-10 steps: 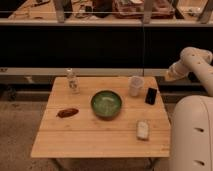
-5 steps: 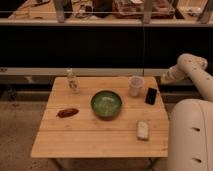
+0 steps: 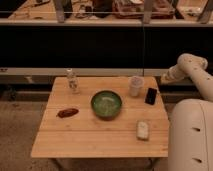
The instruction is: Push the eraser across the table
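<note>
Robot body [image 3: 192, 135]: white, rounded, at lower right of frame.
Table [image 3: 90, 142]: pale planks; whitish block [image 3: 143, 130] near its front right.
Centre: green bowl [image 3: 106, 104].
Eraser [image 3: 151, 95]: black slab lying flat near the right edge, just beside a pale cup [image 3: 135, 86].
Arm [image 3: 192, 65]: bent at right, forearm sloping down-left.
Gripper [image 3: 165, 78]: beyond the table's right far corner, apart from the eraser; open or closed, cannot tell.

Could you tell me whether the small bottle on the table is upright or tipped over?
Upright: the bottle stands taller than wide at the table back left. The end effector is beyond the right edge.
</note>
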`<state>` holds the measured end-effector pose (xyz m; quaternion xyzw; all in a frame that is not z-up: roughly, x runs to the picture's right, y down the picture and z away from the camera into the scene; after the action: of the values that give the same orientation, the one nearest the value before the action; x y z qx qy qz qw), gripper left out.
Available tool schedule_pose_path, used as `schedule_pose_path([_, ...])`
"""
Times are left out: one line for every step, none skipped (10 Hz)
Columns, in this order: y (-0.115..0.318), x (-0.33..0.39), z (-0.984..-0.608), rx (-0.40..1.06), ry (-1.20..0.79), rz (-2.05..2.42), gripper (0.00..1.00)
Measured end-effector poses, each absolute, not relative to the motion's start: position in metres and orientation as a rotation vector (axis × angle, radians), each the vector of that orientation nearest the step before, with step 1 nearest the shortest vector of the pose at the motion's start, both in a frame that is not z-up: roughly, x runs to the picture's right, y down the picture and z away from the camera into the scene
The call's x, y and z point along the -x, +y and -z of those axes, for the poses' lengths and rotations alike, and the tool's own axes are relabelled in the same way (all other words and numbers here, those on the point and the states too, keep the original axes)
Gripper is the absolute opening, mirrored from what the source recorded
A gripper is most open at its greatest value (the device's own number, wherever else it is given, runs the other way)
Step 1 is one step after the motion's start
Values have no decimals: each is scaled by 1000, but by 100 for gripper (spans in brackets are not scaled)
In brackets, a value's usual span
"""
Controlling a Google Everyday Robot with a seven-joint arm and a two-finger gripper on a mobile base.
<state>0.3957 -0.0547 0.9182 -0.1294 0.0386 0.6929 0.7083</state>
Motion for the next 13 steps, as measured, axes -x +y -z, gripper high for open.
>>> schedule_pose_path([-55, -390, -918, 305, 63, -1545, 0])
schedule_pose_path([-57, -380, -919, 327, 27, -1551, 0])
schedule_pose_path([-58, -375, -921, 338, 6, -1552, 0])
schedule_pose_path([-59, -370, -923, 344, -10, -1550, 0])
schedule_pose_path([-59, -368, -928, 347, -16, -1546, 0])
schedule_pose_path([-57, -366, -936, 348, -13, -1542, 0])
schedule_pose_path([-52, -367, -945, 349, -3, -1538, 0])
schedule_pose_path([-49, -368, -952, 349, 10, -1537, 0])
schedule_pose_path([-45, -370, -962, 345, 30, -1536, 0])
schedule_pose_path([-44, -371, -970, 338, 44, -1534, 0])
schedule_pose_path([-45, -371, -975, 334, 53, -1531, 0])
schedule_pose_path([-45, -370, -981, 334, 66, -1526, 0])
schedule_pose_path([-43, -367, -986, 344, 75, -1526, 0])
